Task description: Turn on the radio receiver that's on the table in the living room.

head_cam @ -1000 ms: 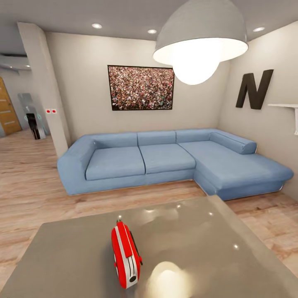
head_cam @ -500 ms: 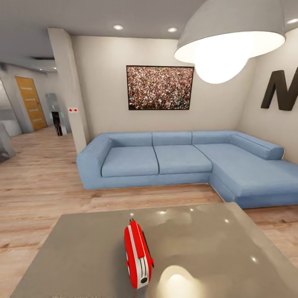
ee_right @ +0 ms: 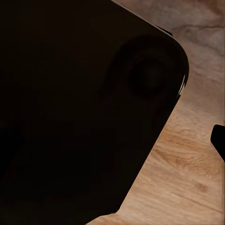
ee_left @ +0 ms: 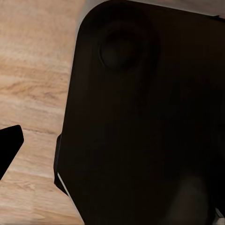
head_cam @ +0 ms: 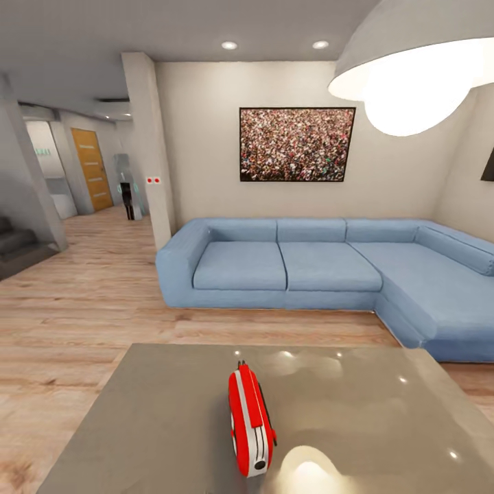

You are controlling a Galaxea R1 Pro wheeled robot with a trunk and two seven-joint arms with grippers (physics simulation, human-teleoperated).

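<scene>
- The radio receiver (head_cam: 250, 420) stands upright on the bench (head_cam: 158, 425) in the head view, at about 6 o'clock and close to the near edge.
- It is seen end-on: a red body with white trim stripes running over it, a thin handle along the top and a dark dial bulging from the side that faces 3 o'clock.
- The bench top is glossy grey-brown; a bright reflection of the pendant lamp (head_cam: 412, 75) lies just beside the radio toward 4 o'clock, and small ceiling-light glints dot the surface.
- Beyond the bench, across a strip of wood plank floor (head_cam: 82, 309), a blue L-shaped sofa (head_cam: 322, 264) runs from 12 o'clock round to 3 o'clock.
- A framed crowd picture (head_cam: 296, 144) hangs on the wall above the sofa.
- At 10 o'clock a pillar (head_cam: 147, 151) carries two small red switches; past it a hallway leads to an orange door (head_cam: 92, 168).
- The left wrist view looks down on a dark rounded black panel (ee_left: 140, 117) over the plank floor, with one black finger tip (ee_left: 8, 147) at the frame edge; whether the left fingers are apart or together cannot be told.
- The right wrist view shows a similar dark panel (ee_right: 70, 108) over the floor and a sliver of black finger (ee_right: 219, 140); the state of the right fingers likewise cannot be told.
</scene>
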